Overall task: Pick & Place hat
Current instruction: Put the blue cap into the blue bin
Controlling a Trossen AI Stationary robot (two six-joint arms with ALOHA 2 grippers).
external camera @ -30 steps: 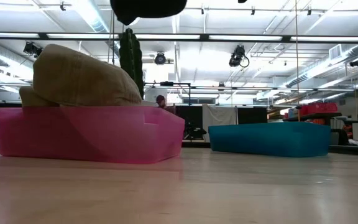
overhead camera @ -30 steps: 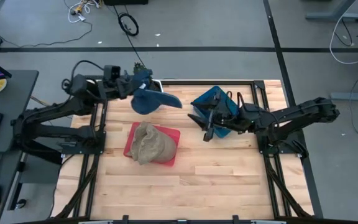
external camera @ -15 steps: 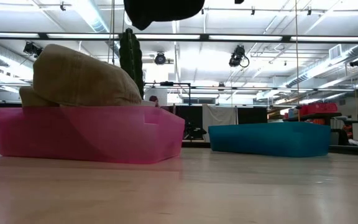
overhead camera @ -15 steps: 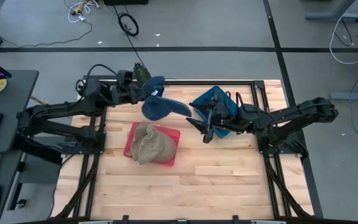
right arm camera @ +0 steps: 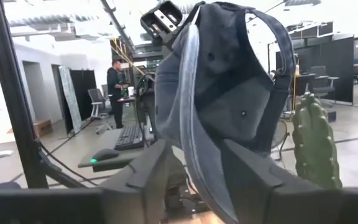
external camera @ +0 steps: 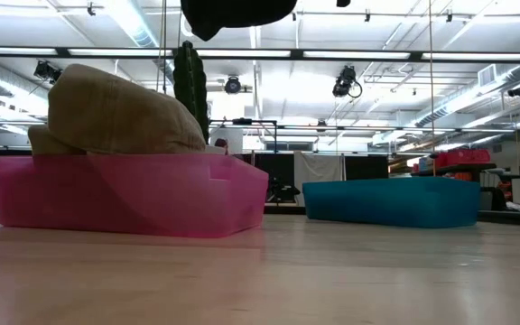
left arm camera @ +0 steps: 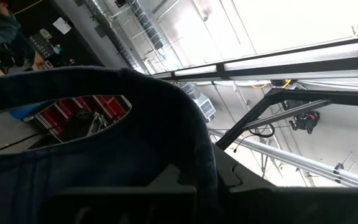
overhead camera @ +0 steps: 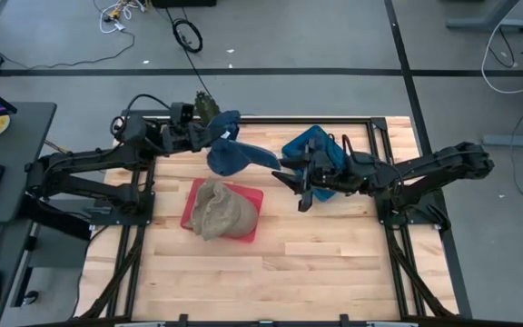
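A dark blue denim cap (overhead camera: 231, 154) hangs in the air between the two bins; it also shows at the top of the low view (external camera: 237, 11) and in the right wrist view (right arm camera: 222, 93). My left gripper (overhead camera: 209, 133) is shut on its back end. My right gripper (overhead camera: 296, 184) is open by the blue bin (overhead camera: 323, 156), its fingers (right arm camera: 145, 171) standing on either side of the cap's brim edge (right arm camera: 194, 174); I cannot tell whether they touch it. A tan hat (overhead camera: 218, 209) lies in the pink bin (overhead camera: 254, 195). My left gripper holds the cap by its back edge (left arm camera: 166, 143), beside the strap opening, opposite the brim. The cloth lies over the fingers and hides the place of contact. The gripper comes from the table's left. The cap hangs clear of the table, brim (overhead camera: 263, 155) toward the right arm.
A green toy cactus (overhead camera: 206, 104) stands at the table's far edge behind the cap. The blue bin (external camera: 391, 200) and the pink bin (external camera: 129, 191) stand side by side on the wooden table (overhead camera: 316, 254), whose near half is bare wood.
My left gripper has carried the blue cap toward the table's right edge, toward my right gripper, still clear of the table. Most of this move came in the first half second.
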